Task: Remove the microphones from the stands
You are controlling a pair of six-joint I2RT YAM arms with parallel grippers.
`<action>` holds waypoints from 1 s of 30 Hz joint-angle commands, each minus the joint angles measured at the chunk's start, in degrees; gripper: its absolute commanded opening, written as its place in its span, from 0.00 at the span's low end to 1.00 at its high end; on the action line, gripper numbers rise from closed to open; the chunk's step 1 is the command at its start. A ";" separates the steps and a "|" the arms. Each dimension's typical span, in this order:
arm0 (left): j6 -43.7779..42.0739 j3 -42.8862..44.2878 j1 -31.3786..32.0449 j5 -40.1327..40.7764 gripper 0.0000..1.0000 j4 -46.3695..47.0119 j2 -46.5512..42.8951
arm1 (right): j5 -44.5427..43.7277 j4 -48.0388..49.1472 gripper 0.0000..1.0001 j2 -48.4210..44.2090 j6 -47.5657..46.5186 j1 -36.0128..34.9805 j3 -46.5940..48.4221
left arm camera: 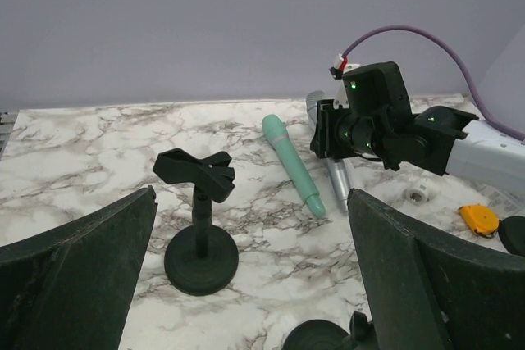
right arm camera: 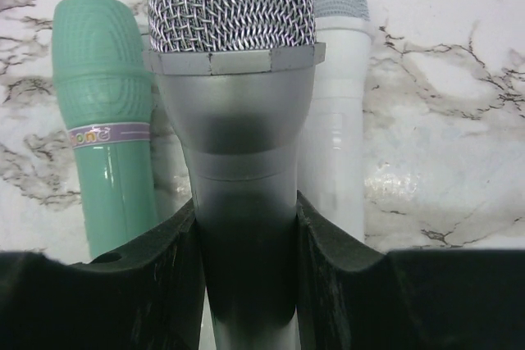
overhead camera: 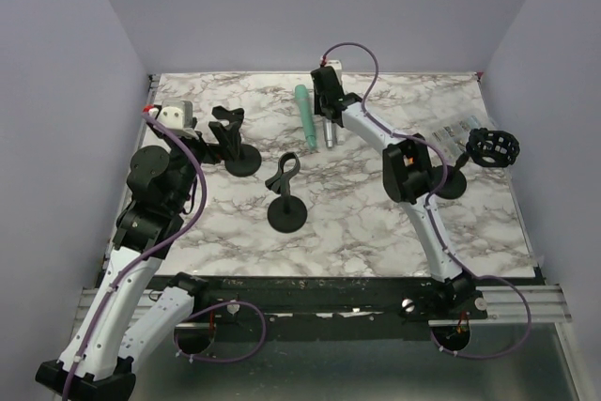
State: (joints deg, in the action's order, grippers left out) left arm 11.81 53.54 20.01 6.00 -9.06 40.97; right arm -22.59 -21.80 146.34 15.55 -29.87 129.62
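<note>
My right gripper (overhead camera: 326, 100) is shut on a silver microphone (right arm camera: 234, 120) at the far middle of the table, its fingers (right arm camera: 328, 268) clamped on the body just below the mesh head. The microphone's tail (left arm camera: 338, 182) points down to the marble, beside a green microphone (overhead camera: 302, 112) and a white microphone (right arm camera: 336, 120) that lie flat. My left gripper (left arm camera: 250, 284) is open and empty at the far left, facing an empty black stand (left arm camera: 201, 243) with its clip (left arm camera: 195, 174). A second empty stand (overhead camera: 286, 206) is at the table's centre.
A third stand (overhead camera: 451, 180) with a round black cage mount (overhead camera: 493, 147) is at the right, next to a clear plastic bag (overhead camera: 449, 129). A yellow tape measure (left arm camera: 478, 217) lies at the right. Lilac walls close the table at the back and sides.
</note>
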 commanded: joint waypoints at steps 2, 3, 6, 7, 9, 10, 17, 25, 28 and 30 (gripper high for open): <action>-0.12 -0.29 0.38 0.06 0.99 0.92 0.24 | 1.25 0.27 0.08 4.15 -0.88 1.14 4.91; -0.12 -0.32 0.38 0.06 0.98 0.95 0.32 | 1.75 0.42 0.08 4.83 -1.03 1.21 5.59; -0.12 -0.28 0.38 -0.15 0.99 0.95 0.57 | 2.48 0.62 0.11 6.65 -0.92 1.24 7.07; -0.12 -0.21 0.38 -0.20 0.99 0.93 0.74 | 2.32 0.62 0.13 7.18 -0.78 1.27 7.53; -0.12 -0.19 0.38 -0.29 0.99 0.93 0.78 | 2.22 0.83 0.17 7.94 -0.49 1.22 7.98; -0.12 -0.19 0.36 -0.29 0.99 0.87 0.85 | 2.39 1.04 0.19 8.32 -0.40 1.26 8.10; 0.03 -0.10 0.38 -0.53 0.98 0.79 1.05 | 0.35 0.11 0.41 9.57 -0.27 1.25 8.62; 0.23 -0.20 0.38 -0.90 0.98 0.89 1.10 | 0.21 -1.95 0.67 7.00 -1.12 1.22 10.20; 0.23 -0.27 0.38 -0.90 0.98 0.97 1.13 | -0.04 -3.72 0.72 4.09 -1.37 1.22 11.81; 0.23 -0.23 0.38 -0.97 0.99 0.97 1.26 | -0.42 -4.97 0.73 1.03 -1.51 1.22 12.15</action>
State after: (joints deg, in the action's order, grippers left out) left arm 11.84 53.54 20.01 5.87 -9.06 42.13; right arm -21.45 -23.68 153.53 14.90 -28.60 138.67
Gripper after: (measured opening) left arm 0.981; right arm 0.715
